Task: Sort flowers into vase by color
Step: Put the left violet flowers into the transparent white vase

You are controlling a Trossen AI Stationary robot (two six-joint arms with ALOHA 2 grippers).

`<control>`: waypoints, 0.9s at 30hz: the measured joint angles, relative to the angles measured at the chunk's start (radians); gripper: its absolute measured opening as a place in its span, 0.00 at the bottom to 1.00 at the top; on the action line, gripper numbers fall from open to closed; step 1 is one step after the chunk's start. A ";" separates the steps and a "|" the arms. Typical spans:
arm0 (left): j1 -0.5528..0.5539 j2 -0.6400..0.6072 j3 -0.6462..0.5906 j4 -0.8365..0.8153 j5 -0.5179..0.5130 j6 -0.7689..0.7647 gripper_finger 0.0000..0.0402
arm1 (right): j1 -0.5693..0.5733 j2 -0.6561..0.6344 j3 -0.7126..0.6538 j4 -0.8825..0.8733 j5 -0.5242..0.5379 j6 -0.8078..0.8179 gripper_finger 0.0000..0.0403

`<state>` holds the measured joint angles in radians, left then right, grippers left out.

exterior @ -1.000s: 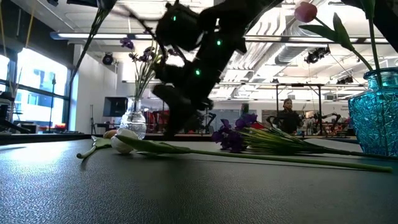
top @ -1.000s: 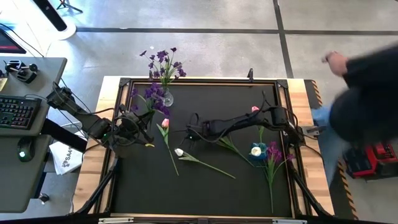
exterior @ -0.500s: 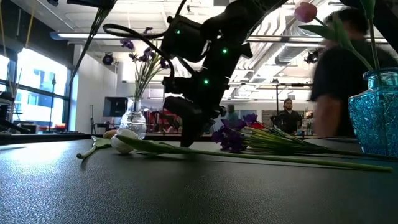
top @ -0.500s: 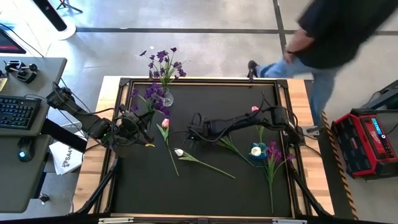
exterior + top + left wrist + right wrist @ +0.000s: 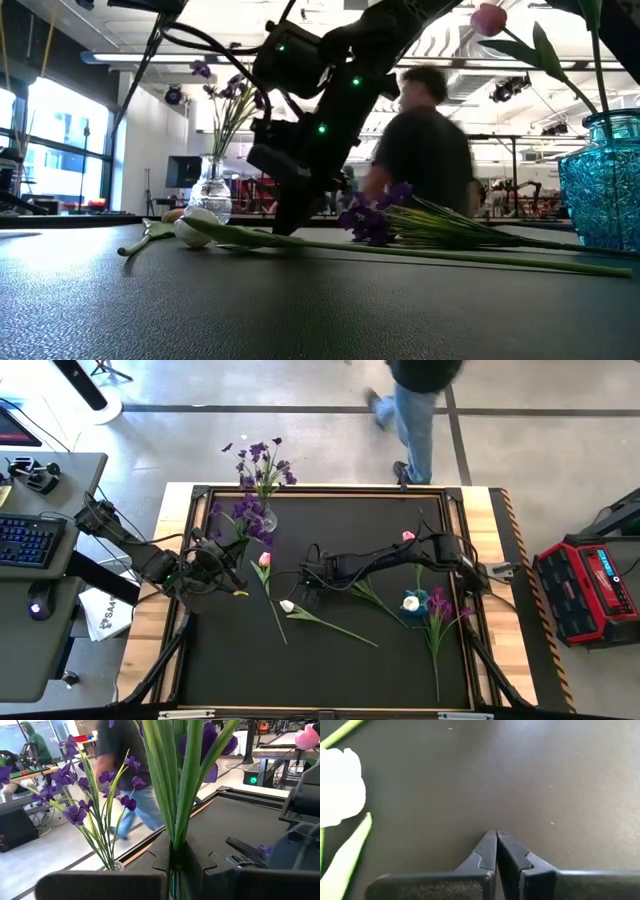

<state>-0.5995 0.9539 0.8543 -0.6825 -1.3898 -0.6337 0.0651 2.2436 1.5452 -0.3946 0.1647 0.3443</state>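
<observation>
The white tulip [image 5: 288, 605] lies flat near the middle of the black table [image 5: 330, 670], bud toward the left arm's side, its stem running away toward the right arm's side and the front edge. The right gripper [image 5: 306, 588] is low over the mat just beside that bud, fingers [image 5: 492, 855] pressed together with nothing between them. A pink tulip [image 5: 265, 559] lies next to it, bud toward the far edge, stem pointing to the front.

The left gripper [image 5: 236, 552] pinches the green stems of a purple spray [image 5: 250, 515], which stands upright with blossoms up, near the clear vase [image 5: 268, 518] of purple flowers at the far left edge.

Another purple spray [image 5: 438, 608] lies by the blue vase [image 5: 414, 601] on the right, stem toward the front. A person [image 5: 415, 400] walks beyond the table. No writing can be read.
</observation>
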 joint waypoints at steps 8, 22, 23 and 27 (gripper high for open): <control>0.000 0.000 0.000 0.008 0.019 -0.001 0.03 | 0.004 -0.066 -0.008 -0.007 0.053 -0.035 0.00; 0.319 -0.017 -0.006 0.004 0.209 0.103 0.03 | -0.023 -0.197 -0.016 -0.014 0.204 -0.143 0.00; 0.354 -0.018 -0.008 0.025 0.216 0.149 0.03 | -0.021 -0.196 -0.024 -0.010 0.205 -0.143 0.00; 0.499 -0.048 -0.066 0.286 0.385 0.430 0.03 | -0.003 -0.197 -0.063 0.074 0.209 -0.143 0.00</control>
<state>-0.1001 0.9060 0.7882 -0.3962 -1.0045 -0.2040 0.0622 2.0471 1.4817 -0.3206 0.3733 0.2010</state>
